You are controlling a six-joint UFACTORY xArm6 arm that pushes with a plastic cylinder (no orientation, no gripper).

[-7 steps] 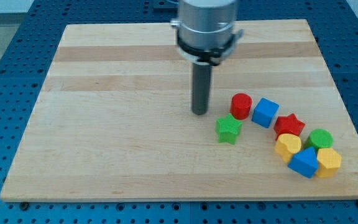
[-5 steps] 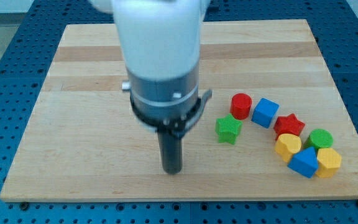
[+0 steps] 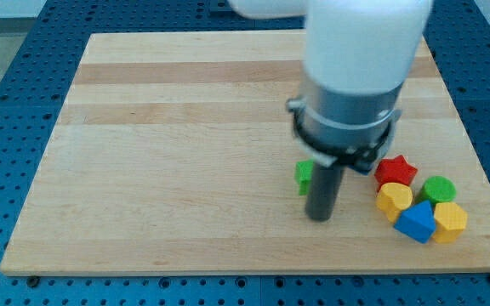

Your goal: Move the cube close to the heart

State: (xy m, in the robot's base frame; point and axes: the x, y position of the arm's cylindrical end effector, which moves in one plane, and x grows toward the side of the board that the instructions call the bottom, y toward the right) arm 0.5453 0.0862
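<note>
- Wood board [image 3: 168,161] on a blue pegboard bench [image 3: 7,102]; its left part carries no blocks.
- Green block [image 3: 303,174]: only a sliver shows at the rod's left edge, shape hard to make out.
- My tip [image 3: 319,218] sits just below and to the right of that green sliver, touching or nearly so. It is a bare rod that grips nothing.
- The arm's body hides the area above the red star, so the cube named in the task cannot be picked out there.
- Red star [image 3: 395,170] is right of the rod; the yellow heart [image 3: 393,199] touches it from below.
- Blue block [image 3: 415,223] lies below the heart.
- Green round block [image 3: 439,189] and a yellow block [image 3: 450,220] are farthest right.
</note>
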